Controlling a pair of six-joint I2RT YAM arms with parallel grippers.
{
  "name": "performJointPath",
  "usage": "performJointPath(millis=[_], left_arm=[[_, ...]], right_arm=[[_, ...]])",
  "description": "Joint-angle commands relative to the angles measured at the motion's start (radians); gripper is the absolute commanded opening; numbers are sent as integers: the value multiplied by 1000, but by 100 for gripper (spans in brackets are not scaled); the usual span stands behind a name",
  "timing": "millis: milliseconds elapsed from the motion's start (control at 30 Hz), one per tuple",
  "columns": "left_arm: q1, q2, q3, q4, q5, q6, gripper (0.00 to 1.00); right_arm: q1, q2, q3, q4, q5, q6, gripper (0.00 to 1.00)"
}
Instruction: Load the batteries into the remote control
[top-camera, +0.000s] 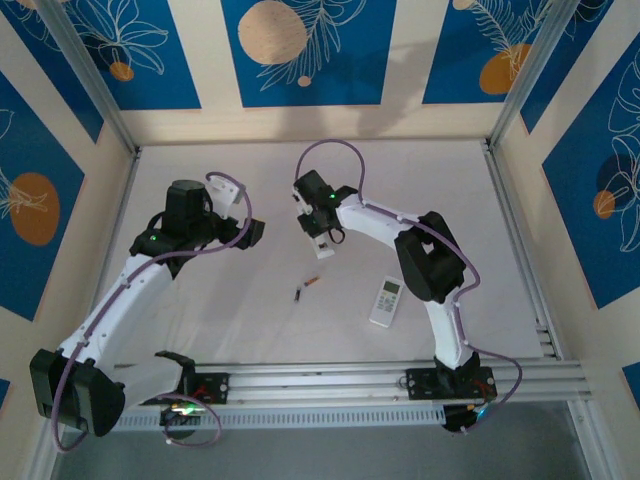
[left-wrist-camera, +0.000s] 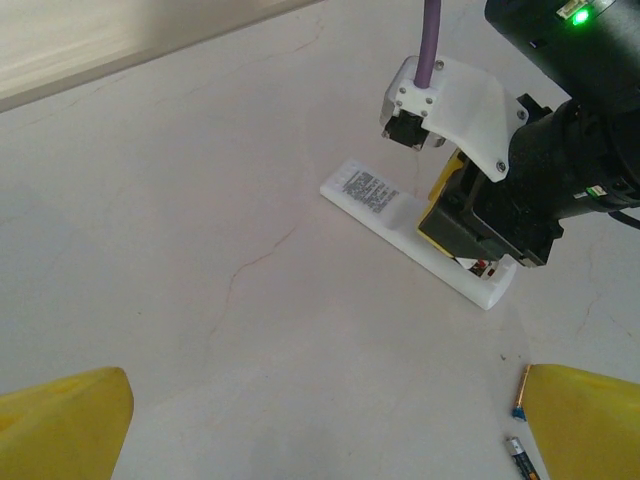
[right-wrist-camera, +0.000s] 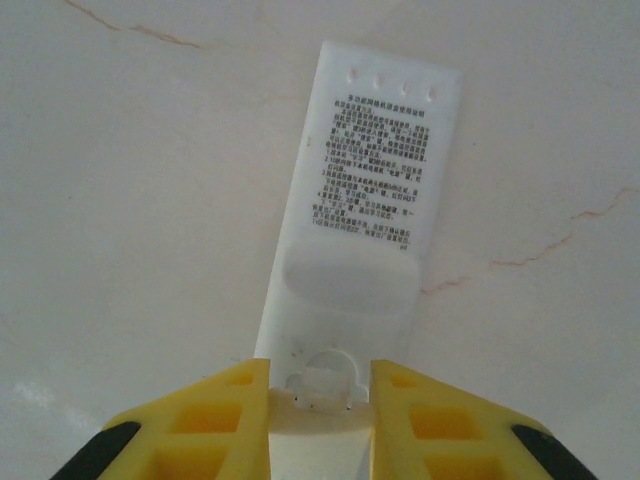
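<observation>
My left hand (left-wrist-camera: 322, 428) stands wide open, its yellow tips cropped at the lower corners; my right hand (right-wrist-camera: 320, 420) is narrowed over the near end of the face-down remote (right-wrist-camera: 365, 200) and hides that end, so I cannot tell whether it grips; two batteries (left-wrist-camera: 521, 392) lie loose on the worktop (left-wrist-camera: 200, 250) nearby, one running off the frame's edge.
</observation>
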Motion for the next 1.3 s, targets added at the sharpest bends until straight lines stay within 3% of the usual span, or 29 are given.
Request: performJointPath(millis=[0, 533, 1067, 1267], left_arm=[[-12, -19, -9, -6, -5, 17, 100], [-11, -19, -9, -5, -4, 17, 100], [-11, -20, -10, -7, -3, 17, 100], [-11, -25, -9, -6, -5, 17, 100]], right_arm=[[10, 17, 18, -31, -1, 21, 25], [12, 59, 56, -126, -22, 45, 25], [-7, 95, 103, -224, -80, 205, 26], [-10, 94, 113, -234, -72, 208, 33]])
